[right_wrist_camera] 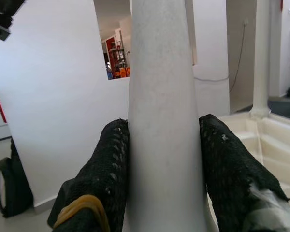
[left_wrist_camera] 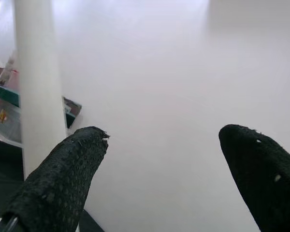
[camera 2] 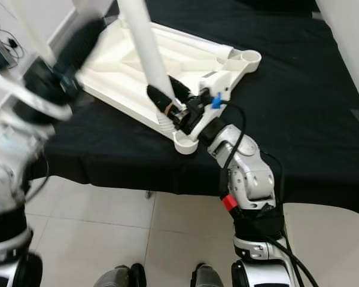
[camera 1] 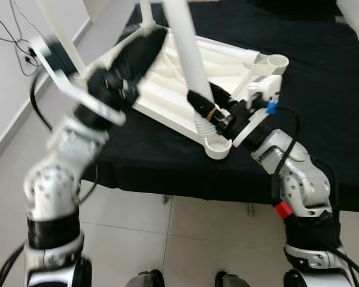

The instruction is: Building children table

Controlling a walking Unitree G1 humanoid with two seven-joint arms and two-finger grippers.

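A white children's table top point(camera 1: 167, 89) lies upside down on a black-covered surface point(camera 1: 323, 89). One white leg point(camera 1: 188, 54) is held upright near the top's front corner. My right gripper point(camera 1: 206, 110) is shut on this leg just above its base, and the leg point(right_wrist_camera: 162, 121) is pressed between both black fingers. My left gripper point(camera 1: 155, 39) is raised over the top's left part, blurred, and stands open point(left_wrist_camera: 159, 159) with nothing between its fingers. Another white leg point(left_wrist_camera: 36, 87) rises beside it.
One more leg stands at the top's far corner. Round sockets sit at the front corner point(camera 1: 218, 147) and the right corner point(camera 1: 275, 61). Cables point(camera 1: 18, 48) hang by the left wall. Tiled floor point(camera 1: 185, 239) lies below the surface's near edge.
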